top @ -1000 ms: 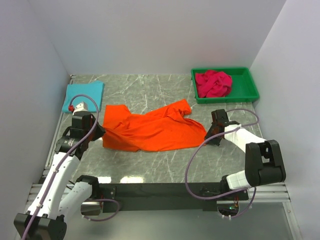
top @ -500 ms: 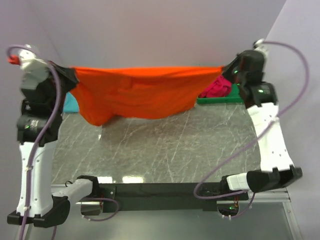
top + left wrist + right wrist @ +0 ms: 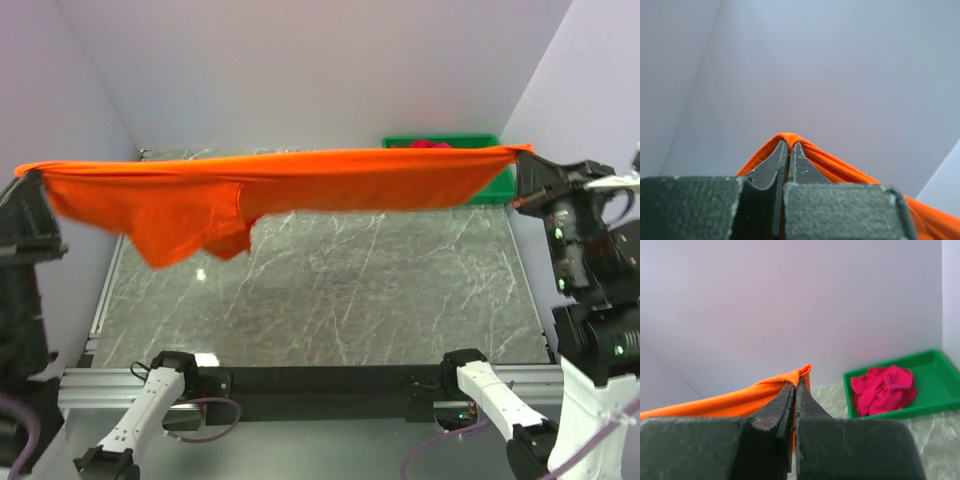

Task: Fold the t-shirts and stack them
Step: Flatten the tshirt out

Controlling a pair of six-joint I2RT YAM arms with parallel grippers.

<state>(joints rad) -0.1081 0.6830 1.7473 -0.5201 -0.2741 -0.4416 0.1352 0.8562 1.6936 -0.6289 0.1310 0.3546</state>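
The orange t-shirt (image 3: 290, 185) hangs stretched in the air across the whole width of the top view, high above the table. My left gripper (image 3: 35, 180) is shut on its left corner, and my right gripper (image 3: 522, 165) is shut on its right corner. A loose flap of the shirt sags at the left (image 3: 190, 235). In the left wrist view the orange cloth (image 3: 788, 137) is pinched at the closed fingertips. In the right wrist view the orange cloth (image 3: 802, 372) pokes out above the closed fingertips. A crimson-pink t-shirt (image 3: 885, 387) lies crumpled in the green bin (image 3: 940, 365). The blue t-shirt is hidden.
The green bin (image 3: 440, 142) sits at the far right of the marble table (image 3: 330, 290), mostly hidden behind the raised shirt. Pale walls close in the table at the left, the back and the right.
Both arms have risen and spread, lifting the orange t-shirt off the table and pulling it taut in the air, closer to the camera than half a second ago.
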